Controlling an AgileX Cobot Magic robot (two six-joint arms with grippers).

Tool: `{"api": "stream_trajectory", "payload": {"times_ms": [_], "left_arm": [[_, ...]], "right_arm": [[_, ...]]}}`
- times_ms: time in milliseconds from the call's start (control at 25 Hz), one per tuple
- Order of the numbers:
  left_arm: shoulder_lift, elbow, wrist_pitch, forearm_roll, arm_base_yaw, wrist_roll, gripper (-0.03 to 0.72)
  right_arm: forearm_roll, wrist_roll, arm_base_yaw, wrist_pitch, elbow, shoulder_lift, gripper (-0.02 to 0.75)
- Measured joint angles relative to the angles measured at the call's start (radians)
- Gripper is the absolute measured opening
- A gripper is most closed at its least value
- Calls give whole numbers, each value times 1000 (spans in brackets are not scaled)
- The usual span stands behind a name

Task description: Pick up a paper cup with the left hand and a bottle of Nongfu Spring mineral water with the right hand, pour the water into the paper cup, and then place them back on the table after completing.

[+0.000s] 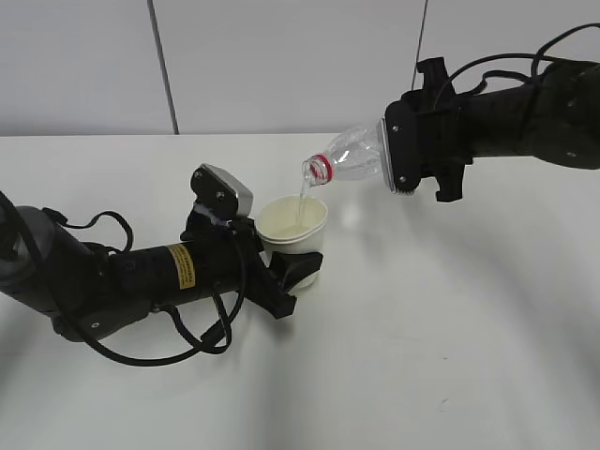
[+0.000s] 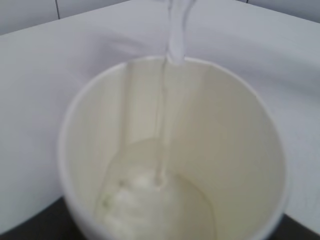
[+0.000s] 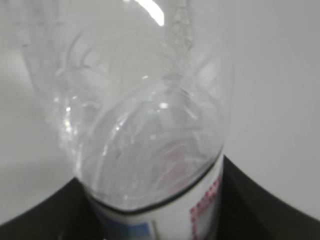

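My left gripper (image 1: 292,265) is shut on the cream paper cup (image 1: 294,225) and holds it upright just over the table (image 1: 450,337). My right gripper (image 1: 410,150) is shut on the clear Nongfu Spring bottle (image 1: 354,155). The bottle is tilted, with its red-ringed neck (image 1: 320,169) pointing down and left above the cup's rim. A thin stream of water (image 1: 302,195) falls from the mouth into the cup. The left wrist view looks into the cup (image 2: 235,150), where the stream (image 2: 164,125) lands in a shallow pool (image 2: 150,205). The right wrist view shows the bottle's label (image 3: 170,215) between black fingers (image 3: 272,205).
The white table stretches out in front and to the right of the arms. A grey wall (image 1: 281,56) with a vertical seam stands behind it. Loose black cables (image 1: 202,342) hang from the left arm down to the tabletop.
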Motion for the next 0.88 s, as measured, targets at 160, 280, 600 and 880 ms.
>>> {"api": "stream_trajectory", "payload": {"times_ms": [160,280,600,880], "left_arm": [[0,0,0,1,0,0,406],[0,0,0,1,0,0,406],[0,0,0,2,0,0,406],[0,0,0,4,0,-2,409]], "right_arm": [[0,-2,0,0,-4,0,395],[0,-2,0,-2,-10,0,395],[0,-2,0,-2,-10,0,395],[0,-2,0,-4,-10,0,395]]}}
